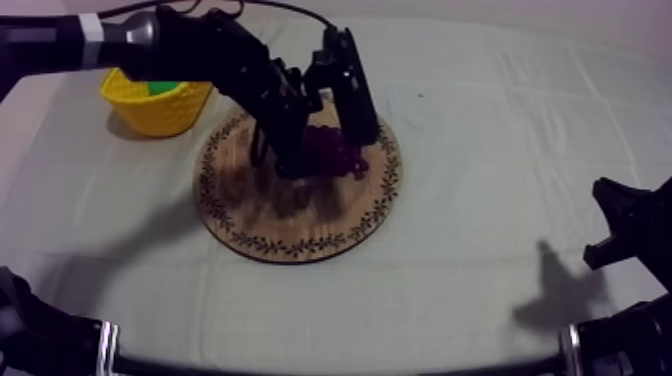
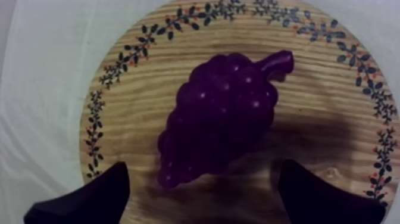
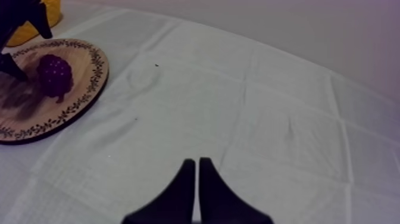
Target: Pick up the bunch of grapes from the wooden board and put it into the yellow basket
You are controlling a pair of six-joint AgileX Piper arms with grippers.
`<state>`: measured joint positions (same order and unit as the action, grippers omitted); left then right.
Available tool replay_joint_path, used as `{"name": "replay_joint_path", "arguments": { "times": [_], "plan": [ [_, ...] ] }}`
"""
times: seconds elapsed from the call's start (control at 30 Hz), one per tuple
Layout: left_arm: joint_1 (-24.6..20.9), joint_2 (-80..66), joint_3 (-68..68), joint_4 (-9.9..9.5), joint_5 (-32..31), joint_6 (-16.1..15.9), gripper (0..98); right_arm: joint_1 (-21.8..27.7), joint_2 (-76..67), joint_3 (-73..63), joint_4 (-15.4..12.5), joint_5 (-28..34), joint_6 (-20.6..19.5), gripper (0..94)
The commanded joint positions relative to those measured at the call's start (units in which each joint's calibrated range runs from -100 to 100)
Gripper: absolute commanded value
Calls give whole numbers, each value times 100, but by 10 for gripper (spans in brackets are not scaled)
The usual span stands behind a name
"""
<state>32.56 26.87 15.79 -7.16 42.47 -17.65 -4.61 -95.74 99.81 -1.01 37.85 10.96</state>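
The left gripper (image 2: 203,168) is hovering wide open over the bunch of grapes (image 2: 220,113) near the far edge of the wooden board (image 2: 119,65), seemingly readying a grasp, while the right gripper (image 3: 197,179) is idling pinched together by the right edge of the table (image 1: 480,120).

**A robot test bench in a lab**

The place looks like a robotics lab set-up. A table (image 1: 480,120) stands under a grey-white cloth (image 3: 250,107), with a black robot arm at each side: the left arm (image 1: 190,45) reaches over the middle, the right arm (image 1: 630,215) sits low at the edge. The props are staged: a plastic bunch of grapes (image 1: 335,150) on a round wooden board (image 1: 290,215), a yellow basket (image 1: 160,112) just beside it. A plain pale backdrop (image 3: 333,30) lies beyond the table's far edge.
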Motion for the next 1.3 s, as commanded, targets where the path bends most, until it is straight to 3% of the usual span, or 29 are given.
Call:
{"name": "replay_joint_path", "arguments": {
  "times": [0.0,0.37,1.03,1.1,1.27],
  "plan": [
    [-12,139,-35,14,-91,-58,928,2,-1,-3,1,-3,-2,4],
    [-94,716,-578,171,-335,-327,938,2,-1,-3,1,-3,-2,4],
    [-203,1472,-1626,525,818,-712,939,2,-1,-3,1,-3,2,4],
    [-235,1541,-1741,615,857,-734,909,2,-1,-3,1,-3,-1,4],
    [-287,1624,-1852,822,898,-858,728,2,-1,-3,1,-3,0,4]
  ]
}}
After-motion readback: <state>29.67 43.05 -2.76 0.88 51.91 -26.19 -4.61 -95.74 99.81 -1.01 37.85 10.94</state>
